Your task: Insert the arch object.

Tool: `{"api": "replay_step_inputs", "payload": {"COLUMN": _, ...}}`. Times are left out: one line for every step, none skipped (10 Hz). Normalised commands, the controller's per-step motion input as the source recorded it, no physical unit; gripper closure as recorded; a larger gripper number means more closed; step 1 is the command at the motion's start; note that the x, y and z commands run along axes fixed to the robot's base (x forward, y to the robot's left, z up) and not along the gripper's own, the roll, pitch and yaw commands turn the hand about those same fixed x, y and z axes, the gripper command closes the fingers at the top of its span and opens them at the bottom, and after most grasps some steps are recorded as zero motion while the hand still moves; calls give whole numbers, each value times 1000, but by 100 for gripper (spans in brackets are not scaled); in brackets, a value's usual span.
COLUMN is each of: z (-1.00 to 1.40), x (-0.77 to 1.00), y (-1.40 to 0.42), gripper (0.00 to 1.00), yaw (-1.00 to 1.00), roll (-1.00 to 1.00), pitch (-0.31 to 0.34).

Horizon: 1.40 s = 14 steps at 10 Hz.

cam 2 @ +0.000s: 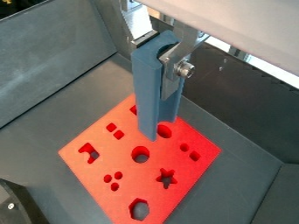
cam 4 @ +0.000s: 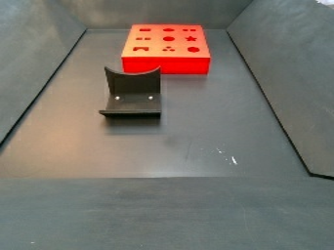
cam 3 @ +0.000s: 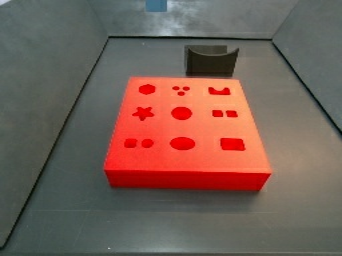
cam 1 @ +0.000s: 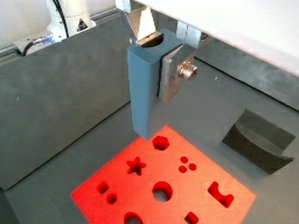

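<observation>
My gripper (cam 1: 158, 61) is shut on a tall blue arch piece (cam 1: 142, 92) and holds it upright, high above the red block (cam 1: 117, 179). The piece's curved notch faces sideways between the silver fingers (cam 1: 176, 68). Both wrist views show the grip; the piece (cam 2: 152, 92) hangs over the block (cam 2: 117, 171) and does not touch it. The block's top has several shaped holes, among them an arch-shaped hole (cam 3: 221, 90). In a side view only the piece's blue lower end (cam 3: 158, 5) shows at the upper edge, above the block (cam 3: 201, 160).
The dark fixture (cam 3: 210, 58) stands on the grey floor just beyond the block and shows in a wrist view (cam 1: 260, 138) and a side view (cam 4: 132, 93). Grey walls (cam 3: 54, 30) ring the floor.
</observation>
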Motion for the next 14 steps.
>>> {"api": "replay_step_inputs", "payload": {"z": -231, "x": 0, "y": 43, "gripper": 100, "yaw": -43, "roll": 0, "pitch": -57}}
{"api": "replay_step_inputs", "payload": {"z": -534, "x": 129, "y": 331, "gripper": 100, "yaw": -6, "roll": 0, "pitch": -117}}
{"api": "replay_step_inputs", "payload": {"z": -609, "x": 249, "y": 520, "gripper": 100, "yaw": 0, "roll": 0, "pitch": -107}}
{"api": "replay_step_inputs", "payload": {"z": -631, "x": 334, "y": 574, "gripper": 100, "yaw": 0, "roll": 0, "pitch": -80}}
{"api": "replay_step_inputs", "payload": {"z": -631, "x": 417, "y": 506, "gripper": 100, "yaw": -46, "roll": -13, "pitch": -74}}
{"api": "replay_step_inputs", "payload": {"z": -509, "x": 451, "y": 246, "gripper": 100, "yaw": -591, "roll": -41, "pitch": -89}}
{"api": "replay_step_inputs", "payload": {"z": -431, "x": 331, "y": 97, "gripper": 100, "yaw": -814, "roll": -30, "pitch": -81}}
{"api": "replay_step_inputs", "payload": {"z": -411, "x": 291, "y": 89, "gripper": 100, "yaw": -857, "roll": -30, "pitch": -76}}
{"api": "replay_step_inputs", "payload": {"z": -426, "x": 237, "y": 66, "gripper": 100, "yaw": -906, "roll": -9, "pitch": -60}}
{"api": "replay_step_inputs", "payload": {"z": -397, "x": 197, "y": 60, "gripper": 100, "yaw": -931, "roll": -11, "pitch": -64}}
{"api": "replay_step_inputs", "payload": {"z": -371, "x": 163, "y": 57, "gripper": 100, "yaw": -963, "roll": -1, "pitch": -59}}
{"api": "replay_step_inputs", "payload": {"z": -260, "x": 123, "y": 57, "gripper": 100, "yaw": -980, "roll": 0, "pitch": -74}}
{"api": "replay_step_inputs", "payload": {"z": -37, "x": 174, "y": 126, "gripper": 100, "yaw": -903, "roll": -13, "pitch": -147}}
{"api": "replay_step_inputs", "payload": {"z": 0, "x": 163, "y": 266, "gripper": 100, "yaw": -760, "roll": -7, "pitch": -161}}
